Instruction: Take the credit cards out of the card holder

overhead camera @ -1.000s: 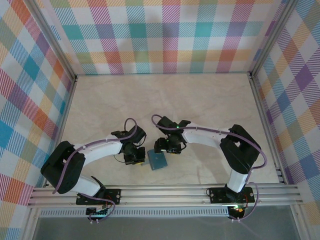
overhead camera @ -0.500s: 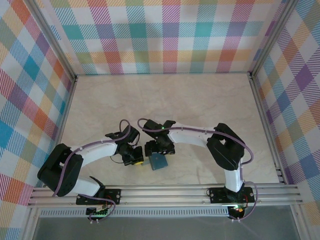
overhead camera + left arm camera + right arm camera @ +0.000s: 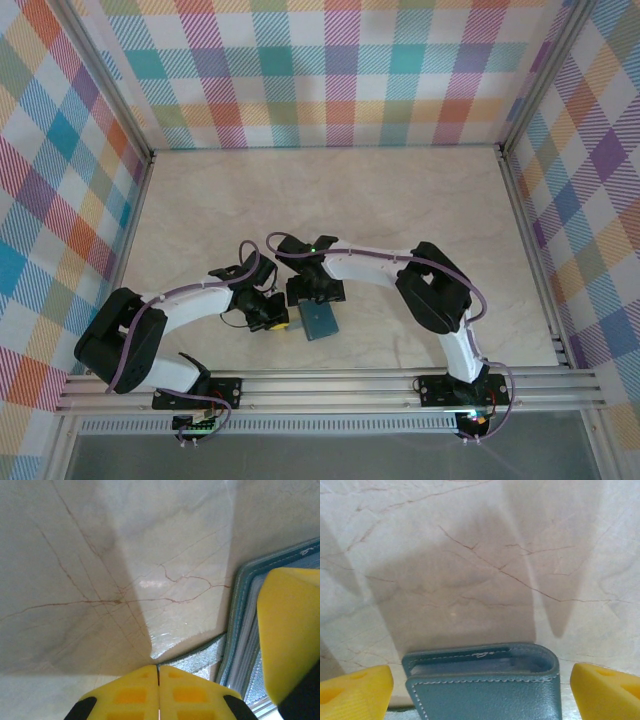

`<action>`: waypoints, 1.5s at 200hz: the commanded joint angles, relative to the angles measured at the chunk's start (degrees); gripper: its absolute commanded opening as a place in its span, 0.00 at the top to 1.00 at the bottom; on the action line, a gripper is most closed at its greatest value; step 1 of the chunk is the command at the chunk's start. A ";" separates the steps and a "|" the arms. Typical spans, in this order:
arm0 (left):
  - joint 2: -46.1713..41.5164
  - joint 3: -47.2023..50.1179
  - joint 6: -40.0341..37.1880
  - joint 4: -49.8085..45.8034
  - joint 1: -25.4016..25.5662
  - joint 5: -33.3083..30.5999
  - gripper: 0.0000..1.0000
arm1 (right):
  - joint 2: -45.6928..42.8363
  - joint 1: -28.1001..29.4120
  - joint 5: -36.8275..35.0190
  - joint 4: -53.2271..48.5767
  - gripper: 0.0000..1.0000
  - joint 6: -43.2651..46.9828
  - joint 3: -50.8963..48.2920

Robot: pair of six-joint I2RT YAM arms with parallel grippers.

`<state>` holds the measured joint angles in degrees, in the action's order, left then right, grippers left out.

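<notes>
Pastel plaid walls (image 3: pixel 320 70) close off 3 sides of the cell, and bare aluminium rails (image 3: pixel 330 385) run across the near edge, well short of the card holder (image 3: pixel 318 321). From above I see the table (image 3: pixel 400 200) as a pale marble-look sheet, smooth and slightly glossy, with thin brown veins that show up sharply on both wrist cameras.

The holder lies flat on that sheet, closer to the rails than to the back wall. It is a small folded wallet in grained teal leather with pale stitching along its rounded edge. On the left wrist view, thin pale layers (image 3: pixel 246 645) sit stacked in its open side, packed too tight for me to tell apart.

The left gripper (image 3: pixel 158 672) sits at the holder's left edge, its 2 yellow pads pressed together along a single seam. A textured grey-blue strap of the holder lies right at their tips; I cannot tell whether it is pinched.

The right gripper (image 3: pixel 480 695) hangs over the holder's far end, spread wide, 1 yellow pad on either side of the wallet with a sliver of table showing at each.
</notes>
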<state>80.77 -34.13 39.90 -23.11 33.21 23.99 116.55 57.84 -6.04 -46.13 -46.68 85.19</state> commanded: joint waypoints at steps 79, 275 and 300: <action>3.97 2.06 -1.36 -1.36 0.28 -3.68 0.93 | -3.44 0.39 -3.45 -5.00 0.11 -0.43 0.43; 5.10 1.27 -1.30 -1.92 0.28 -4.23 0.93 | 0.86 0.27 -1.85 -4.91 0.11 1.68 2.44; 5.28 1.35 -1.35 -1.92 0.28 -4.20 0.93 | 0.75 0.27 -2.38 -5.41 0.12 1.50 1.92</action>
<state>82.41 -35.18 39.53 -22.96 33.23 25.23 116.86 57.84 -7.53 -49.82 -45.56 86.02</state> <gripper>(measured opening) 0.072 0.884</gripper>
